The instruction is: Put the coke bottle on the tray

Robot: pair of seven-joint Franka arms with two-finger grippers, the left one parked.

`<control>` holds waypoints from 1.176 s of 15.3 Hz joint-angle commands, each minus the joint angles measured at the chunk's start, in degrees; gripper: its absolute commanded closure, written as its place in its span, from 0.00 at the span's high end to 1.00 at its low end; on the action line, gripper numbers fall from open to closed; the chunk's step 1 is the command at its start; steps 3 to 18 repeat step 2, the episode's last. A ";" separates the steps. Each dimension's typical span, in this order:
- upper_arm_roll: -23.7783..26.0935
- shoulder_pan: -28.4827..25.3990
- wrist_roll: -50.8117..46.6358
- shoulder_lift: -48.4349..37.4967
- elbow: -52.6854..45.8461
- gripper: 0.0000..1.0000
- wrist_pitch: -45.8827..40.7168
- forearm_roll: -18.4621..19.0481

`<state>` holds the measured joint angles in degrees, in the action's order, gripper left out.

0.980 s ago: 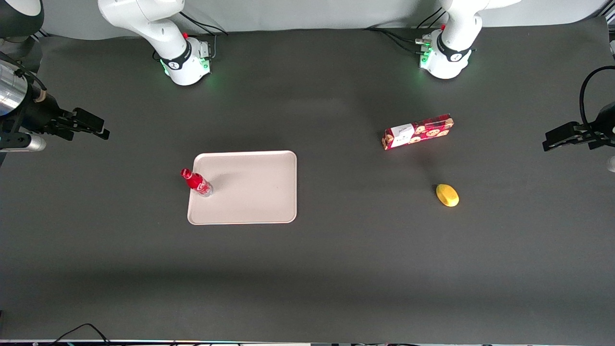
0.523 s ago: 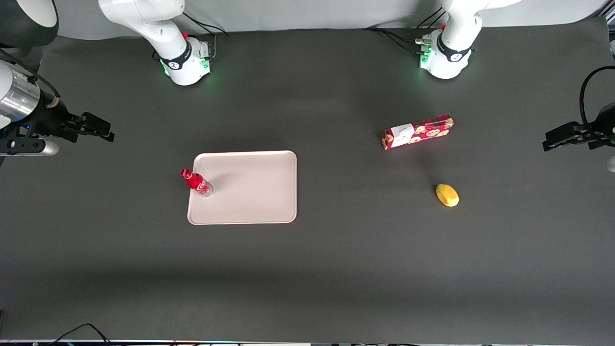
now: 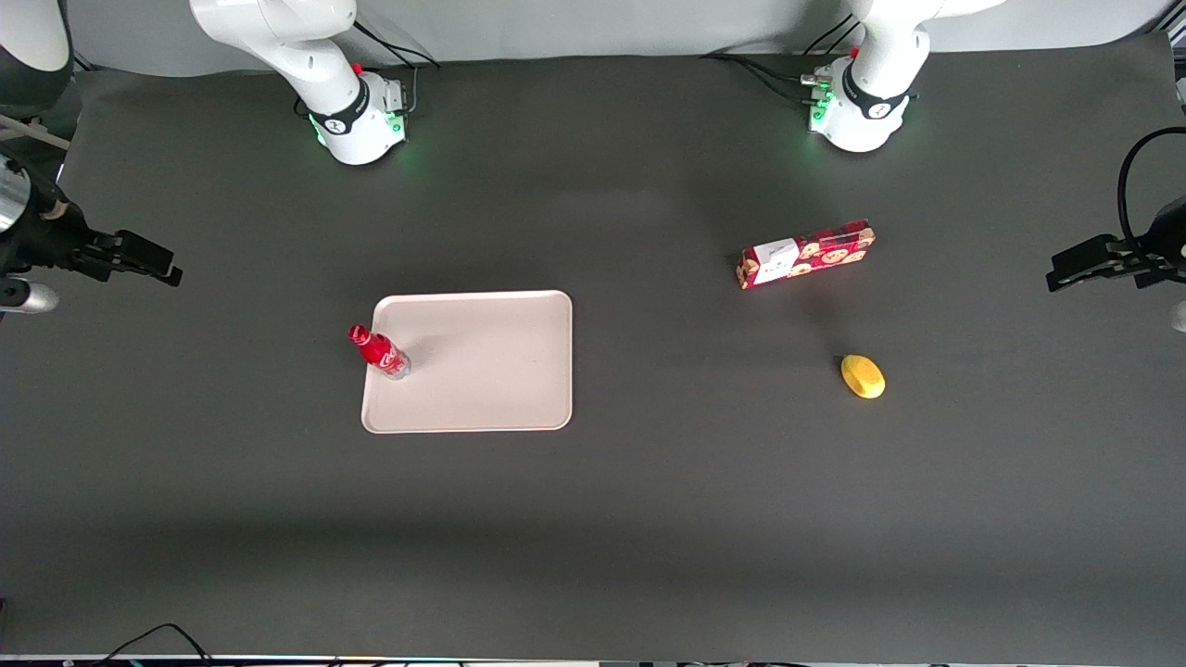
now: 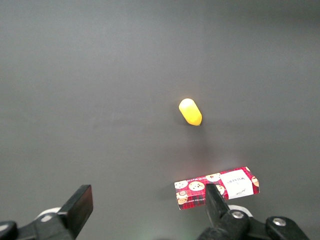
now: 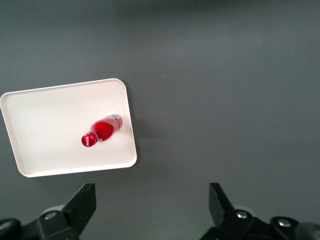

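The coke bottle is small and red with a red cap. It stands upright on the pale beige-pink tray, just inside the tray's short rim at the working arm's end. In the right wrist view the bottle stands on the tray close to its rim. My right gripper is open and empty. It hangs high above the bare table at the working arm's end, well apart from the bottle and tray. In the right wrist view my gripper has its jaws spread wide over bare table.
A long red cookie box and a yellow lemon-like object lie toward the parked arm's end of the table. Both also show in the left wrist view, the box and the yellow object. The table is dark grey.
My right gripper has drawn back toward the working arm's end of the table, farther from the tray. The bottle and tray have not moved.
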<state>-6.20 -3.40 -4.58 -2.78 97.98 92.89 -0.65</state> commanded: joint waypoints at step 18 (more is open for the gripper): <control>-1.43 0.15 0.10 0.41 -3.59 1.00 -1.13 1.00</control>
